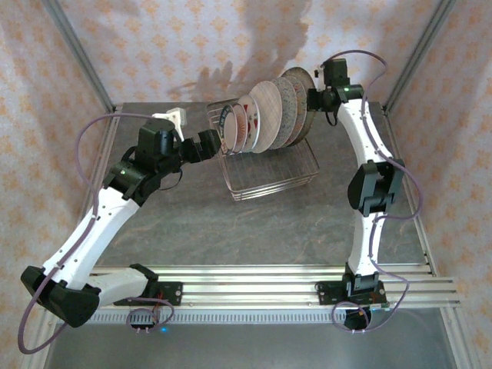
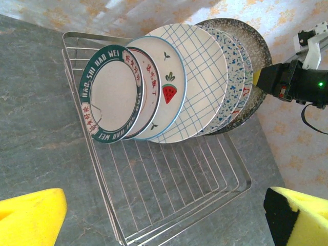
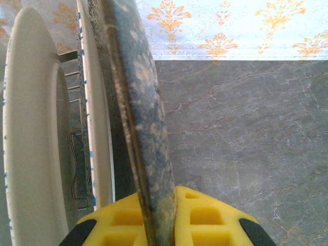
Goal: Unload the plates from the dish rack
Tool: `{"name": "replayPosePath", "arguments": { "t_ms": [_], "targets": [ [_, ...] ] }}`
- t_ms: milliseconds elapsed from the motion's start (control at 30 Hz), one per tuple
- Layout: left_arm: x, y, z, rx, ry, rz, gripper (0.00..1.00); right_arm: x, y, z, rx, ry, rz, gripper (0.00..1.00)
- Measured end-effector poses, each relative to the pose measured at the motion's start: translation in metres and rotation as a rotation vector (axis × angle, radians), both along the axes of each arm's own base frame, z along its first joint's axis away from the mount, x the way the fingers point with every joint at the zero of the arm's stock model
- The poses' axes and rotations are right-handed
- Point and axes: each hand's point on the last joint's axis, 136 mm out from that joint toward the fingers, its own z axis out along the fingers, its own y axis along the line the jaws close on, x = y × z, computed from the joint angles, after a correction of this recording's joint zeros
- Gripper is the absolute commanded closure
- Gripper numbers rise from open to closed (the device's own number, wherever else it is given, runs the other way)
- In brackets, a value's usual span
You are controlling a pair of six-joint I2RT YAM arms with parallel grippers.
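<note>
Several plates stand on edge in a leaning row in the silver wire dish rack point(image 1: 270, 175). In the left wrist view a green-rimmed plate point(image 2: 110, 95) is at the front, then a white plate with a watermelon slice point(image 2: 169, 89) and a plaid one point(image 2: 202, 66). The dark brown speckled plate point(image 2: 252, 43) is rearmost. My right gripper point(image 3: 159, 218) is shut on that plate's rim point(image 3: 143, 113), one yellow finger point(image 3: 210, 218) on each side; it also appears from above point(image 1: 315, 96). My left gripper point(image 1: 206, 144) hangs open at the rack's left end, its fingers point(image 2: 31, 218) wide apart above the rack floor point(image 2: 169, 179).
The rack sits at the back middle of the grey table point(image 1: 254, 231), angled. Patterned walls close the back and sides. Bare table lies in front of the rack and right of the plates point(image 3: 246, 133). Metal rails point(image 1: 261, 280) run along the near edge.
</note>
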Motion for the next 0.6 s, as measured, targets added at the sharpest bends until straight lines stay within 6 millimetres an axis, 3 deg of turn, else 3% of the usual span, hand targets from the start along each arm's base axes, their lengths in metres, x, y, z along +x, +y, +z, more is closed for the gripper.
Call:
{"name": "replayPosePath", "arguments": {
  "t_ms": [600],
  "targets": [
    [0.002, -0.002, 0.004, -0.048, -0.005, 0.017, 0.01, -0.01, 0.009, 0.016, -0.101, 0.002, -0.047, 1.0]
  ]
}}
